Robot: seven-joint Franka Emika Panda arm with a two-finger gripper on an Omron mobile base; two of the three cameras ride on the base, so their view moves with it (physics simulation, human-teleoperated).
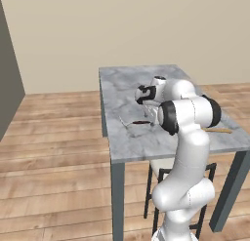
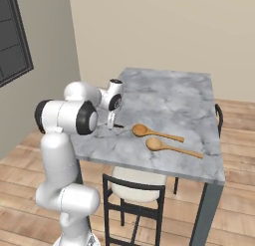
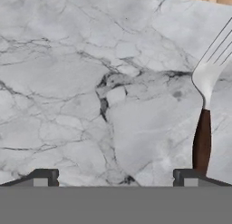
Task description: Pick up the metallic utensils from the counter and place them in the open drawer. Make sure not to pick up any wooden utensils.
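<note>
A metallic fork (image 3: 202,128) with silver tines and a dark brown handle lies on the marble counter (image 3: 68,60). In the hand view its handle runs down to my right fingertip (image 3: 190,177). My gripper (image 3: 115,178) hangs open just above the slab, with bare marble between its tips. From the left base camera the gripper (image 1: 152,119) stands over the fork's brown handle (image 1: 142,122), and the fork's silver head (image 1: 125,125) lies just left of it. Two wooden spoons (image 2: 157,134) (image 2: 172,148) rest to the right of the gripper (image 2: 110,124). The open drawer is out of view.
A dark chair with a pale seat (image 2: 137,183) is tucked under the counter's near edge (image 2: 149,170). Wooden floor (image 1: 53,152) surrounds the counter. A grey wall stands at far left. My own elbow (image 1: 190,113) looms over the near right of the slab.
</note>
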